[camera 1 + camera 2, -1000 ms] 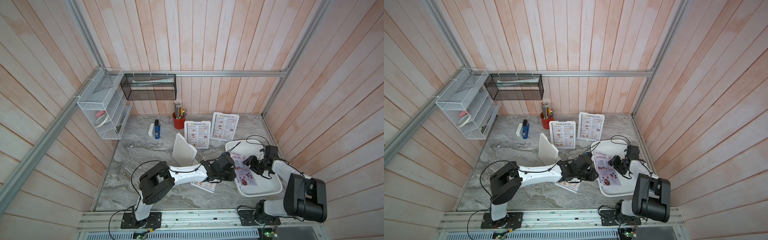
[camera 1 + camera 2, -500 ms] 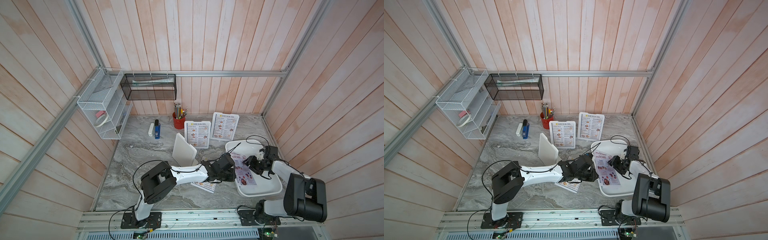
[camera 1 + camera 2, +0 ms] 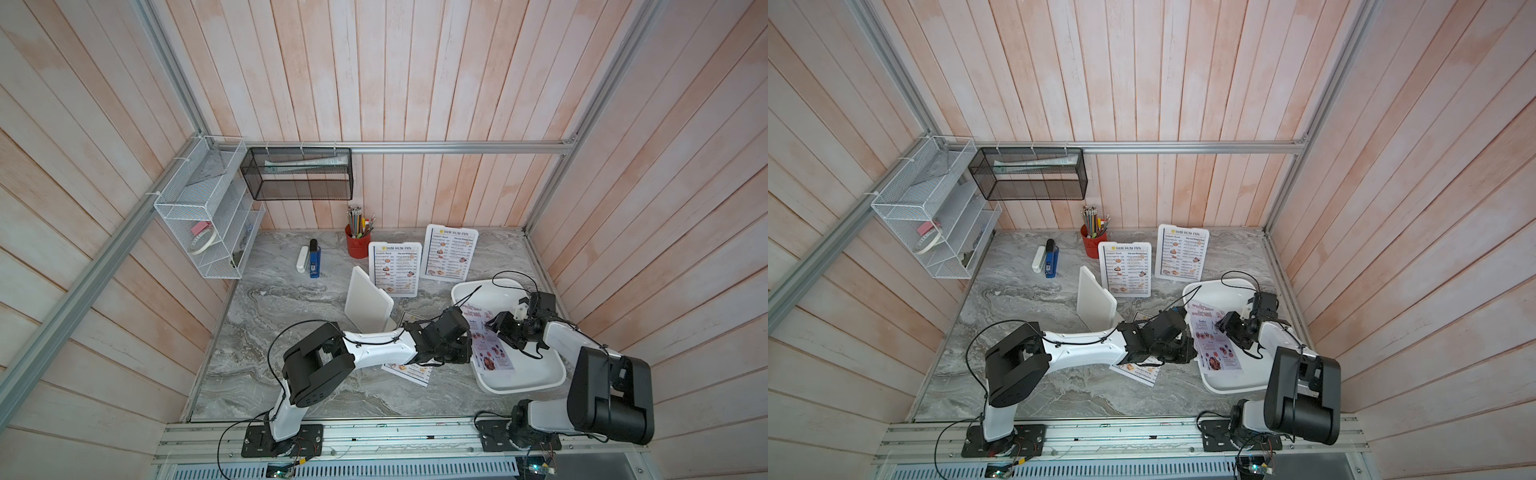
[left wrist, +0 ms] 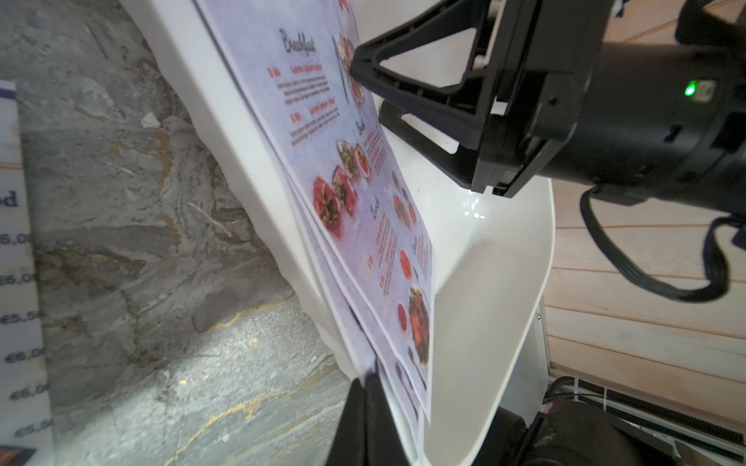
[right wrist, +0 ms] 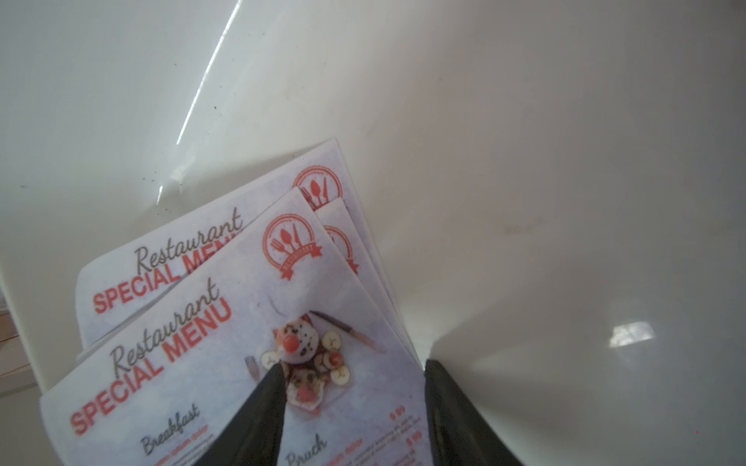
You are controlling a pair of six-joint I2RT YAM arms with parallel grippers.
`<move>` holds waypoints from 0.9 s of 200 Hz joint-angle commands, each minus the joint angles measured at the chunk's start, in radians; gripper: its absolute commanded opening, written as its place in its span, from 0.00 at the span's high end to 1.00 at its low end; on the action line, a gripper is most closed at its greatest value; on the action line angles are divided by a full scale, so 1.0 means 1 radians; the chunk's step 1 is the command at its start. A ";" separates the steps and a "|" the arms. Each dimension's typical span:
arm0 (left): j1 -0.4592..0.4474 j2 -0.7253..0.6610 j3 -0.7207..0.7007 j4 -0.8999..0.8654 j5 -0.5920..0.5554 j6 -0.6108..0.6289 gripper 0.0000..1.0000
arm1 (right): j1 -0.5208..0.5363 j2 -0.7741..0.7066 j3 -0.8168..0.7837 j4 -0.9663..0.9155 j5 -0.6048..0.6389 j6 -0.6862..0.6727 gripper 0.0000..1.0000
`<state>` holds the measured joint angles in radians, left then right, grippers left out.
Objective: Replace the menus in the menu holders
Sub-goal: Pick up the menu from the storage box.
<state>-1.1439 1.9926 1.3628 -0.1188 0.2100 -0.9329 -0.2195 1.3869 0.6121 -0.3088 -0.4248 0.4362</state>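
Three lilac menus [image 5: 177, 339] lie fanned in a white tray [image 3: 524, 384] at the right of the table [image 3: 291, 311], and the left gripper [image 4: 365, 383] is clenched on the stack's edge at the tray's rim. The right gripper [image 5: 353, 365] stands released over them, one fingertip [image 4: 357, 68] touching the top sheet and the other off the paper above the tray. Behind, two holders [image 3: 392, 294] [image 3: 441, 277] stand upright, each with a white menu [image 3: 395, 270] in it. An empty holder [image 3: 368, 301] stands just beside them, turned away, and another white menu lies flat under the left arm [image 3: 374, 353].
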 commanded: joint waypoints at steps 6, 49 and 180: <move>0.004 -0.014 0.004 0.007 -0.002 0.013 1.00 | -0.004 0.020 -0.013 -0.043 0.014 -0.013 0.43; 0.008 -0.046 -0.003 0.002 -0.013 0.010 1.00 | -0.006 0.017 0.023 -0.060 0.035 -0.017 0.40; 0.030 -0.151 -0.084 -0.033 -0.060 0.008 1.00 | -0.043 0.005 0.092 -0.099 0.057 -0.042 0.37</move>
<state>-1.1263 1.8847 1.3117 -0.1318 0.1741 -0.9318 -0.2497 1.3914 0.6651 -0.3744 -0.3927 0.4141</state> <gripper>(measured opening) 0.045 0.631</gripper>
